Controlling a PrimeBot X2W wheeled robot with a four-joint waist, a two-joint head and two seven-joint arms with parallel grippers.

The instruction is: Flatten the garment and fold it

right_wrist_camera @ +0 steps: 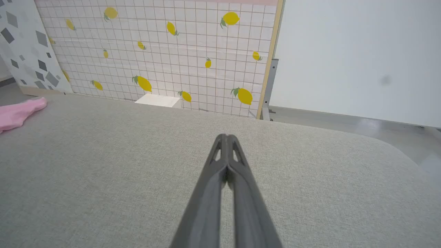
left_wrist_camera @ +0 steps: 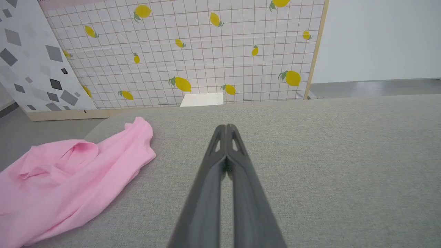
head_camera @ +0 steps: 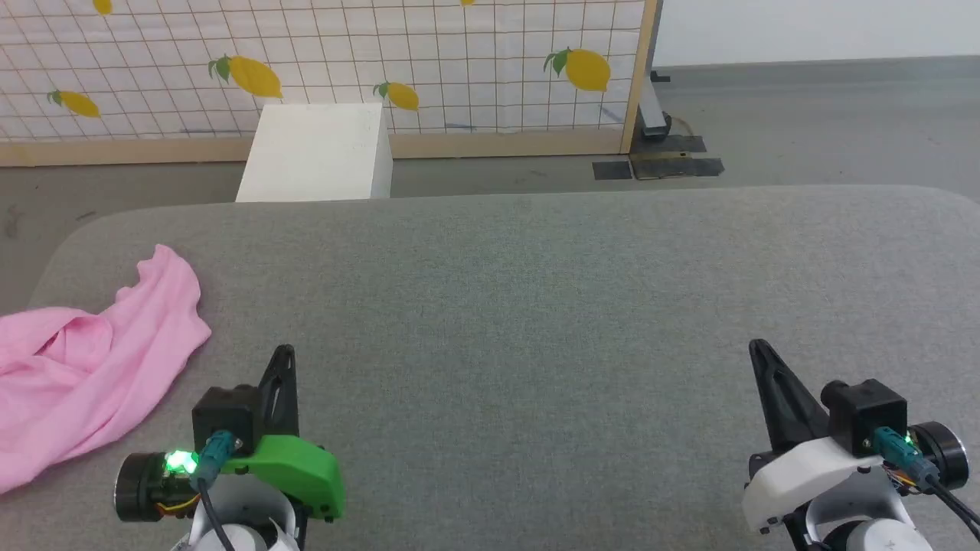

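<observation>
The garment (head_camera: 84,360) is a crumpled light-pink cloth lying at the left edge of the grey fabric table (head_camera: 536,291), partly hanging past that edge. In the left wrist view the garment (left_wrist_camera: 69,179) sits to the left of my fingers, apart from them. My left gripper (head_camera: 285,353) is shut and empty, a short way right of the cloth. My right gripper (head_camera: 758,348) is shut and empty over the table's right part. In the right wrist view a corner of the garment (right_wrist_camera: 19,112) shows at the far left.
A white box (head_camera: 314,153) stands on the floor behind the table. A lemon-print grid panel (head_camera: 344,69) with a wooden frame closes the back. Grey floor lies to the right, with dark plates (head_camera: 658,167) at the panel's foot.
</observation>
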